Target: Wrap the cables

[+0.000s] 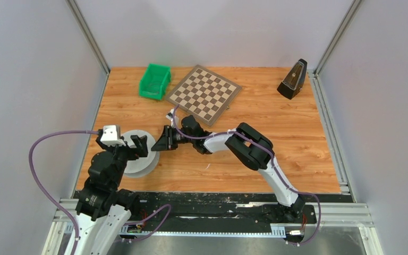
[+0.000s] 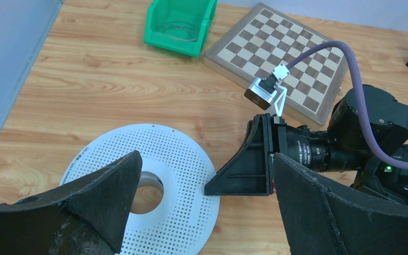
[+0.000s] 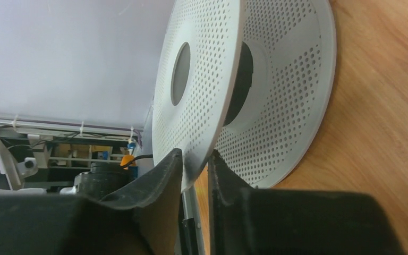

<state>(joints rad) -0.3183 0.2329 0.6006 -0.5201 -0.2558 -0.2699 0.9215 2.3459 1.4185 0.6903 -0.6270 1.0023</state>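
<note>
1. Spool lies at eight o'clock on the surface in the top view.
2. Left wrist: your left pincer gapes wide over it. Print at the flange's nine o'clock is too small to read. Thin cable coils in the green bin at twelve.
3. Right wrist: your right pincer is narrow, straddling the top flange's rim; whether it bites, I cannot tell. Likely light, stiff, slick plastic: take the rim.

We look down on the light wooden table from high at its near edge; both wrist cams sit close, sharing the white perforated plastic spool.
</note>
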